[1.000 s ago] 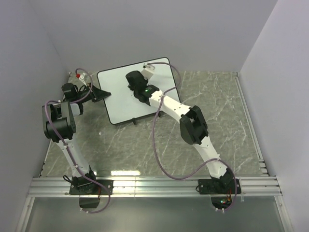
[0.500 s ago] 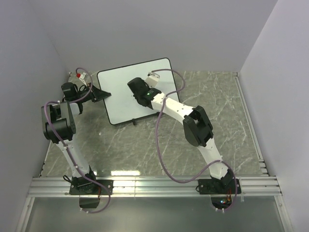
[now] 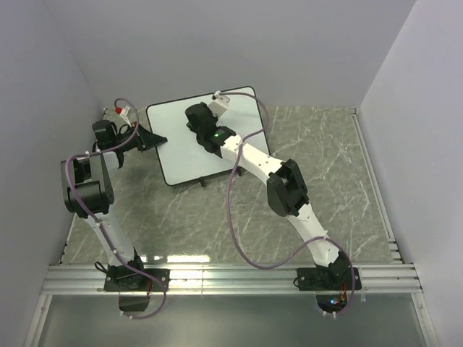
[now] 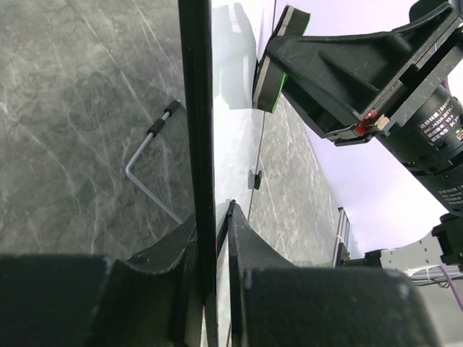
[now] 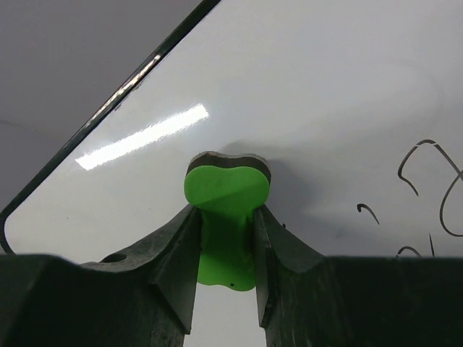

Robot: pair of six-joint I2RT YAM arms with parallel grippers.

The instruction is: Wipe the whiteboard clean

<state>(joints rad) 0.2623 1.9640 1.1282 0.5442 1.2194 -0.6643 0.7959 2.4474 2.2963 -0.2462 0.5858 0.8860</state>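
Left claw [image 3: 155,139], at upper left, is closed on the left edge of the single whiteboard [image 3: 177,155], at upper centre of the bench [image 3: 217,217]. The right claw [image 5: 226,217] pinches the one green eraser [image 5: 226,186] flat against the board. Wiping appears under way, and the next move should sweep the eraser right over the few unwiped scribbles [image 5: 423,199].

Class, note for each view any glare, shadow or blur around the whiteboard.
Right wrist: a bright glare streak on the whiteboard, soft shadow behind the green eraser; left wrist: the near left hand is dark and blurred; top external: board evenly lit.
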